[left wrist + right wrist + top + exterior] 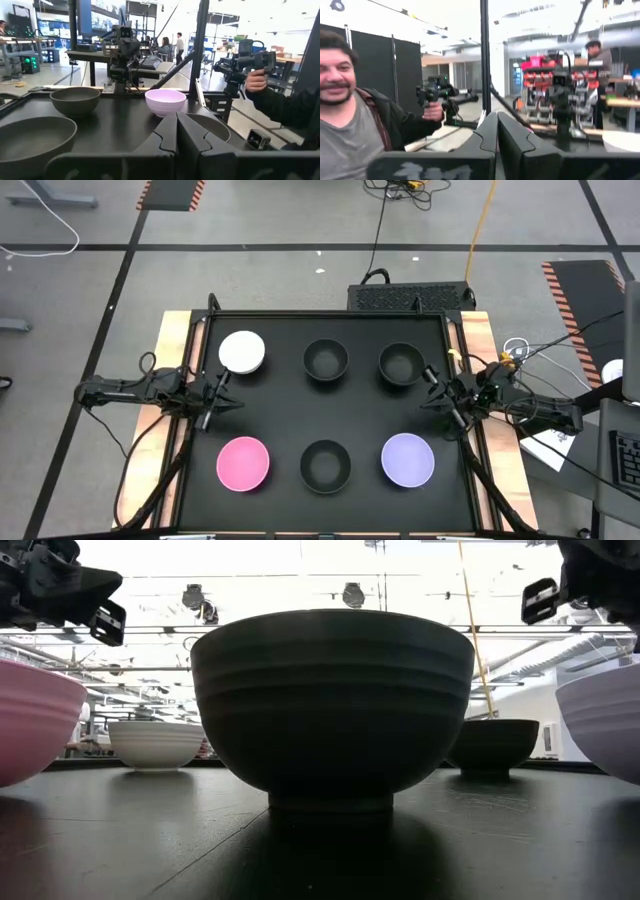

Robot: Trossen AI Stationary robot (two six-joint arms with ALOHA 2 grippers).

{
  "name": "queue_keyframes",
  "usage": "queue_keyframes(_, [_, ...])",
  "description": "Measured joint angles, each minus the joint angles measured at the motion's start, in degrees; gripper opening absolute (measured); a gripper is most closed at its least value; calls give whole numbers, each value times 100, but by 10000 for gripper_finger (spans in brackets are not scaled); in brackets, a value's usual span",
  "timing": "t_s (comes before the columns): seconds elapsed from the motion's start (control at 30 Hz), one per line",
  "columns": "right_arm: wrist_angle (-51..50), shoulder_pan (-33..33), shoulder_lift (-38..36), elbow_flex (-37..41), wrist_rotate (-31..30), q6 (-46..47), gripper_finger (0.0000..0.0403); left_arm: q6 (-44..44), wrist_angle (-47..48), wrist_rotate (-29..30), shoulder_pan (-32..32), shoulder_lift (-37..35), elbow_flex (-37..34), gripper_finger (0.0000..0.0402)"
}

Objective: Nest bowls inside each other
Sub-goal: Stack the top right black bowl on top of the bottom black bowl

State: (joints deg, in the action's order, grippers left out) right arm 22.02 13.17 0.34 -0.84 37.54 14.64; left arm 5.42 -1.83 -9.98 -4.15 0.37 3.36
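Six small round bowls stand upright on their bases in two rows on the black table. In the far row are the white bowl (242, 351) and two black bowls (325, 360) (400, 364). In the near row are the pink bowl (243, 463), a black bowl (325, 465) (332, 705) and the lavender bowl (408, 459) (165, 101). My left gripper (222, 392) (176, 131) hovers shut between the white and pink bowls. My right gripper (432, 385) (496, 132) hovers shut between the far right black bowl and the lavender bowl.
Wooden strips (172, 380) run along the table's left and right edges. Cables and a dark box (410, 296) lie beyond the far edge. A person's hand with a hand-held device (250, 67) shows beyond the table's near side, and so does the same person's other hand with a similar device (437, 92).
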Motion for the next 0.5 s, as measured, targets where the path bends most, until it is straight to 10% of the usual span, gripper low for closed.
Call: queue_keyframes(0.5, [1080, -4, 13, 0, -753, -529, 4, -362, -2100, 117, 1, -1, 2, 6])
